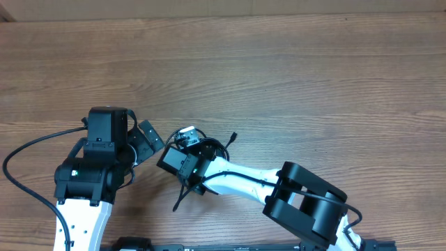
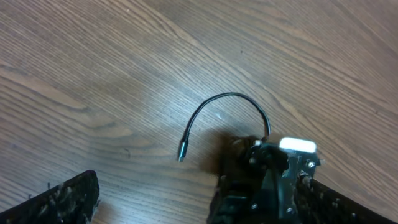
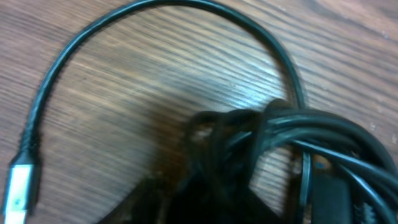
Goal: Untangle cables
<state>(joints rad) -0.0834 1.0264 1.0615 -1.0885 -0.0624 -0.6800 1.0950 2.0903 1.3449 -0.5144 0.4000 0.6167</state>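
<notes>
Directly over the bundled cables on the table, the right jaws stand partly closed, hold uncertain, while a loop ending in a plug arcs toward the nearby left jaws, wide open and empty.

Overhead looks down; both close wrist views share cables.

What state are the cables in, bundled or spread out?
Bundled: the cables sit in a knotted clump at the right gripper, one plug end arcing free.
</notes>
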